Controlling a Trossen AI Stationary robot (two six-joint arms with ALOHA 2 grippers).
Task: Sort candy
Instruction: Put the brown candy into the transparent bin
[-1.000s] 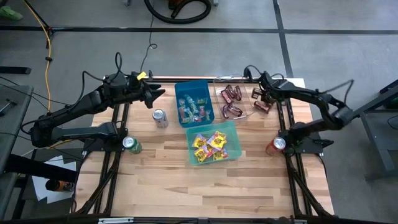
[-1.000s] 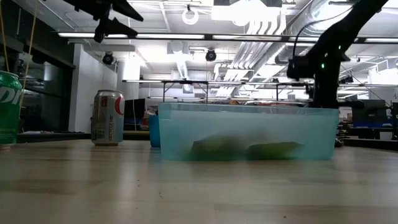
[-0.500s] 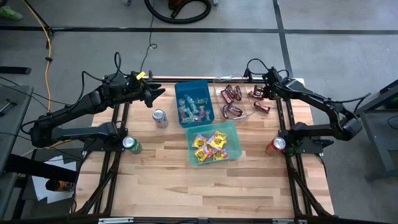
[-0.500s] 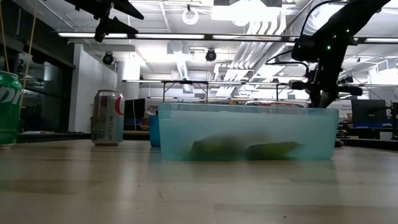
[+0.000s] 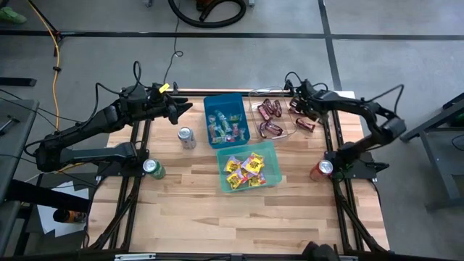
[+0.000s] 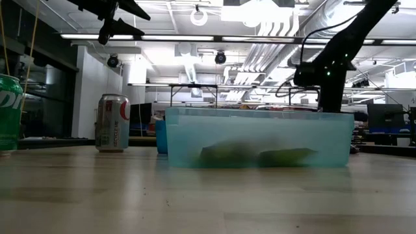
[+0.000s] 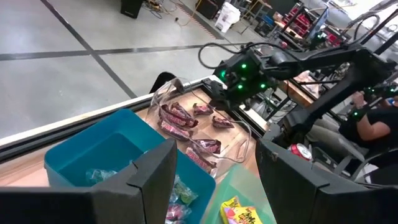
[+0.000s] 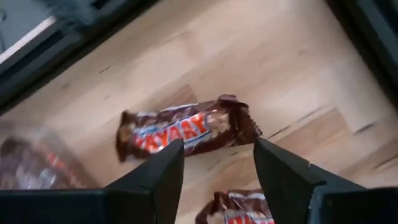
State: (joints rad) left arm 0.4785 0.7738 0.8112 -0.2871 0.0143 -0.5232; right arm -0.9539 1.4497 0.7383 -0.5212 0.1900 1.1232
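Candy lies sorted in three places: small green and pink pieces in the blue bin, yellow packets in the teal bin, and maroon bars in the clear tray. Two more maroon bars lie flat on the wood at the far right. My right gripper hovers open over them; in the right wrist view one bar lies just beyond my right gripper and another lies below it. My left gripper hangs open and empty, high up left of the blue bin.
A silver can stands left of the blue bin. A green can stands at the left edge and a red can at the right edge. Bare wood fills the near half of the table.
My right gripper has moved a little toward the table's left and far edge, and now stays above the loose maroon bars.
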